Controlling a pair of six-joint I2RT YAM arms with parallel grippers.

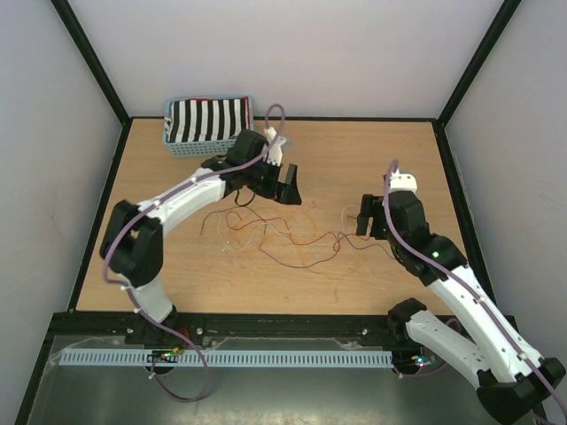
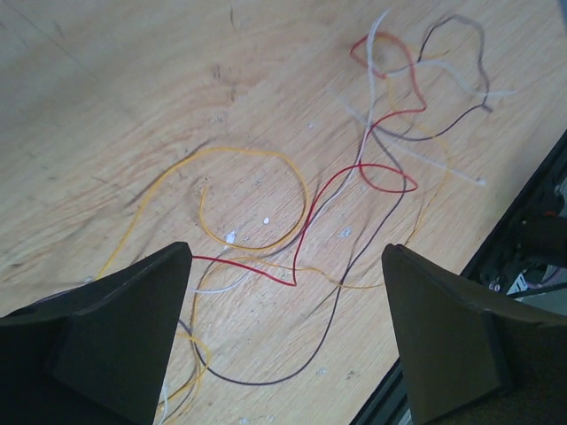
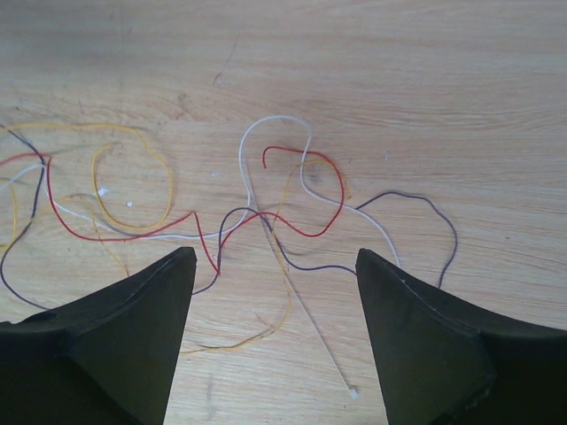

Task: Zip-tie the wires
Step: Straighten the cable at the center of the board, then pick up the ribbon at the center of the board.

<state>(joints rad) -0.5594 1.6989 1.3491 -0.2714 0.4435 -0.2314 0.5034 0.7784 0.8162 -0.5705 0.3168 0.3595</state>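
The left gripper (image 2: 283,266) is spread wide with nothing between its fingers, tilted down over the left half of the wires (image 2: 306,208). An orange loop and a red strand lie on the wood right under the gap, so either could be closed on with a short drop. The right gripper (image 3: 275,261) is just as wide open and just as empty. It hangs above the right half of the tangle, where red, white, black and yellow strands cross one another.

Also under the right gripper is a thin, pale, straight strip with a small knob at its near end, probably the zip tie (image 3: 330,352). It lies flat across the strands, looped around nothing.

The wires are spread loosely in the middle of the table (image 1: 372,150), between the two arms, touching here and there but not gathered. I judge that bundling has hardly begun. The arms look placed one at each end so the strands can be drawn together before the tie goes round them. The strands are hair-thin and flat on the wood, so the fingers would have to come right down to the surface to catch any.

Behind the left arm, at the far edge, a blue basket (image 1: 177,142) holds a black-and-white striped cloth (image 1: 208,119), well apart from the wires.
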